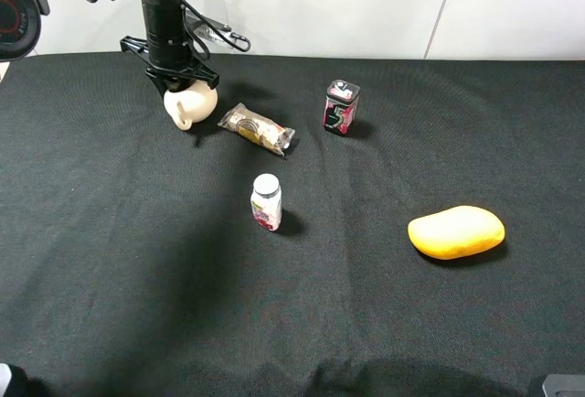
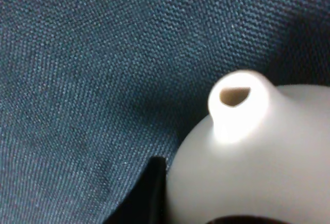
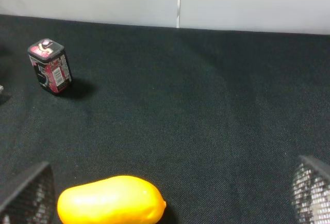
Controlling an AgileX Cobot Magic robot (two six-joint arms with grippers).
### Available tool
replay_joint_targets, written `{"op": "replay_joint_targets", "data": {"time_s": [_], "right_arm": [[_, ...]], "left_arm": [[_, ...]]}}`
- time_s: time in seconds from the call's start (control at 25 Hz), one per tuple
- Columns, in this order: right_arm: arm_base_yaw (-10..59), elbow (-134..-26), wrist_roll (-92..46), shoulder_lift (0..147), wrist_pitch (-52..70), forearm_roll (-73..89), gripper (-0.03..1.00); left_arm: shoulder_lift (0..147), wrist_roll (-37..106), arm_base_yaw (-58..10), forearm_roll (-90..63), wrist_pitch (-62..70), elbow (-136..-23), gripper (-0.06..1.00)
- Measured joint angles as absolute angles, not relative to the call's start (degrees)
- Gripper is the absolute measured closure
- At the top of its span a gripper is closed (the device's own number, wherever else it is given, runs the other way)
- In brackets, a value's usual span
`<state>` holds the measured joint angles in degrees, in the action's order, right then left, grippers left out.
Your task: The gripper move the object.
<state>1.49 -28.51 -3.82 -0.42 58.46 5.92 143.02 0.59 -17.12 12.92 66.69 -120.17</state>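
Where the teapot [image 1: 192, 104] sits: directly beneath the left gripper [image 1: 183, 80], on the black cloth [image 1: 137, 260].
Left gripper: one black jaw touches the teapot's side; gripping or loose, cannot tell.
Right gripper [image 3: 167, 190]: jaws spread wide, mango [image 3: 111, 206] near them.

No lettering can be read with certainty. The small red-and-black box [image 1: 342, 107] carries printed labels on its top and sides, but they are too small to make out. The pink label on the white-capped bottle [image 1: 266, 203] and the printing on the snack packet [image 1: 257, 129] are likewise blurred.
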Motion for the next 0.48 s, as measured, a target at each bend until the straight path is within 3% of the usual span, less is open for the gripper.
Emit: {"op": "replay_joint_targets", "data": {"time_s": [0.48], "right_arm": [[1.49,-28.51,-3.82,-0.42,58.46,5.92,0.27]], "left_arm": [[142.62,-0.67,-17.12,12.8,67.26,-120.46,0.52]]}}
